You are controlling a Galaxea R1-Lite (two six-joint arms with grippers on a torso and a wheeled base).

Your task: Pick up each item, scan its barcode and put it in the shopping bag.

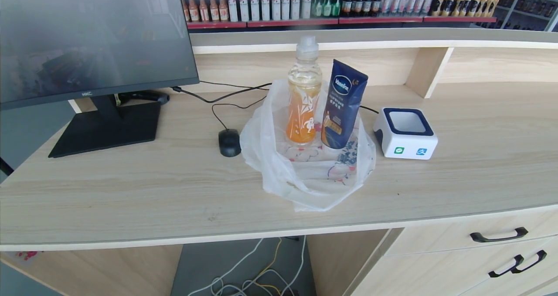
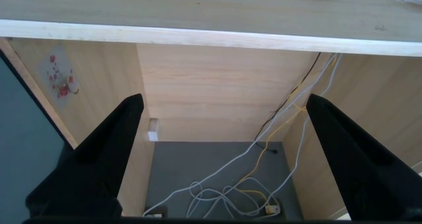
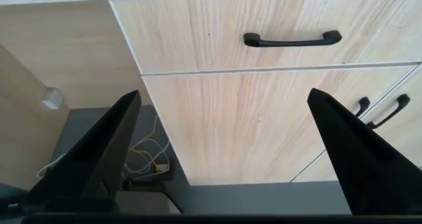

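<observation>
Our left hand (image 2: 222, 99) and right hand (image 3: 223, 92) hang spread and empty below the counter (image 1: 130, 191) edge. At frame centre the bottle (image 1: 304, 95) and tube (image 1: 342, 106) stand inside the shopping bag (image 1: 305, 178), so we judge them packed.

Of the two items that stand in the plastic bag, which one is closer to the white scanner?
The dark blue tube: it stands beside the scanner, while the orange drink bottle stands on its far side, toward the mouse.

Left gripper (image 2: 224, 97) and right gripper (image 3: 223, 92) both hold jaws spread wide
</observation>
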